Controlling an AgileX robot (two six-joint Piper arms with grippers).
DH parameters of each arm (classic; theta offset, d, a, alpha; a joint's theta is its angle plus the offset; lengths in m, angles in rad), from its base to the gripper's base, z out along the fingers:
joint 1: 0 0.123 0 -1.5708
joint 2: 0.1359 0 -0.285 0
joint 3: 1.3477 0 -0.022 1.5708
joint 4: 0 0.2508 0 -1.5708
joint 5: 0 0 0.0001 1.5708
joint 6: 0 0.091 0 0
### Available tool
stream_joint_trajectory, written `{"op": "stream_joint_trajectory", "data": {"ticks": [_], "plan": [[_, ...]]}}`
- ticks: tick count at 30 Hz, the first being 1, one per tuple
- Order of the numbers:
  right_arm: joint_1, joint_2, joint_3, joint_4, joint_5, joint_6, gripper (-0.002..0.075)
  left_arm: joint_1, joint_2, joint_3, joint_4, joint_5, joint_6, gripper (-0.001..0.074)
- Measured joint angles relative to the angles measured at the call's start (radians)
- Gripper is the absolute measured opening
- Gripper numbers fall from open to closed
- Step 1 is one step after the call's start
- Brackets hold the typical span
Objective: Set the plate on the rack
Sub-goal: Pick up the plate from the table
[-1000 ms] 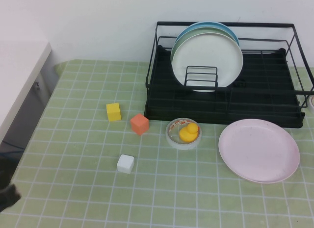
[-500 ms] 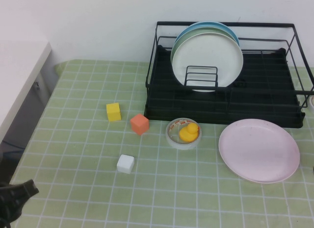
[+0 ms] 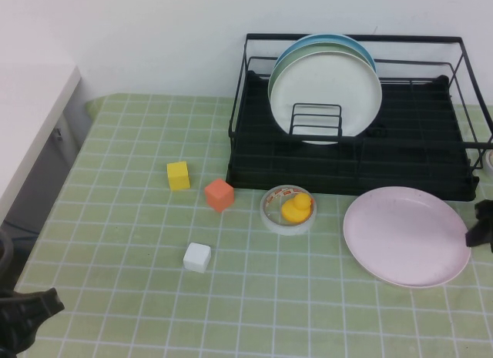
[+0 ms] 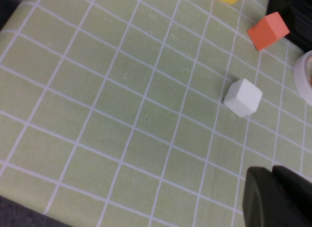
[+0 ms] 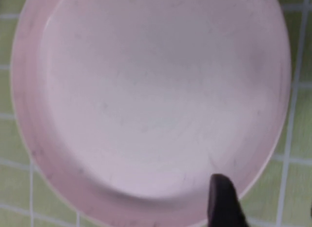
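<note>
The pale pink plate (image 3: pixel 407 235) lies flat on the green checked table, in front of the right end of the black wire rack (image 3: pixel 400 169). My right gripper (image 3: pixel 481 225) is at the plate's right rim, low over the table. In the right wrist view the plate (image 5: pixel 146 100) fills the frame. My right gripper (image 5: pixel 265 200) is open, with one finger (image 5: pixel 222 202) over the plate's rim and the other barely showing at the frame edge. My left gripper (image 3: pixel 31 312) is at the table's front left corner. It is shut and empty in the left wrist view (image 4: pixel 278 197).
A cream-white plate (image 3: pixel 325 92) and a light blue plate (image 3: pixel 350 46) stand upright in the rack. A yellow cube (image 3: pixel 178 175), an orange cube (image 3: pixel 219 195), a white cube (image 3: pixel 196 257) and a tape roll holding a yellow duck (image 3: pixel 290 209) lie left of the plate.
My right gripper has come into view at the right edge, beside the pink plate. My left gripper has shifted slightly right at the front left corner. The plate has not moved.
</note>
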State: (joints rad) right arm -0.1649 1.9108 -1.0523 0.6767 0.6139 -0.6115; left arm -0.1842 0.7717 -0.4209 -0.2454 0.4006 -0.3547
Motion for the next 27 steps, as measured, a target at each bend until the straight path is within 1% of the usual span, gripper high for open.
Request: {"op": "stream_joint_trajectory", "data": {"ticks": [2, 6, 10, 13, 17, 19, 22, 23, 25, 27], "plan": [[0.000, 0.043, -0.035, 0.000, 0.000, 0.014, 0.0386, 0.000, 0.000, 0.000, -0.004, -0.005, 0.004, -0.0001], [0.010, 0.116, -0.099, 0.005, 0.000, 0.023, 0.0401, 0.000, 0.000, 0.000, -0.008, -0.010, 0.015, -0.0001], [0.028, 0.169, -0.130, 0.016, -0.003, 0.025, 0.0385, 0.000, 0.000, 0.000, -0.015, -0.014, 0.030, -0.0001], [0.043, 0.198, -0.137, 0.035, -0.009, 0.025, 0.0356, 0.000, 0.000, 0.000, -0.014, -0.014, 0.042, -0.0001], [0.052, 0.221, -0.143, 0.049, -0.019, 0.025, 0.0283, 0.000, 0.000, 0.000, -0.016, -0.015, 0.042, -0.0001], [0.052, 0.225, -0.145, 0.049, -0.023, 0.025, 0.0221, 0.000, 0.000, 0.000, -0.016, -0.016, 0.042, -0.0001], [0.054, 0.230, -0.147, 0.053, -0.028, 0.025, 0.0083, 0.000, 0.000, 0.000, -0.018, -0.016, 0.042, -0.0002], [0.054, 0.230, -0.147, 0.053, -0.023, 0.025, 0.0055, 0.000, 0.000, 0.000, -0.020, -0.016, 0.042, -0.0002], [0.058, 0.230, -0.149, 0.054, 0.004, 0.025, 0.0029, 0.000, 0.000, 0.000, -0.034, -0.016, 0.042, -0.0002], [0.060, 0.226, -0.149, 0.054, 0.053, 0.025, 0.0017, 0.000, 0.000, 0.000, -0.101, -0.014, 0.042, -0.0002]]}}
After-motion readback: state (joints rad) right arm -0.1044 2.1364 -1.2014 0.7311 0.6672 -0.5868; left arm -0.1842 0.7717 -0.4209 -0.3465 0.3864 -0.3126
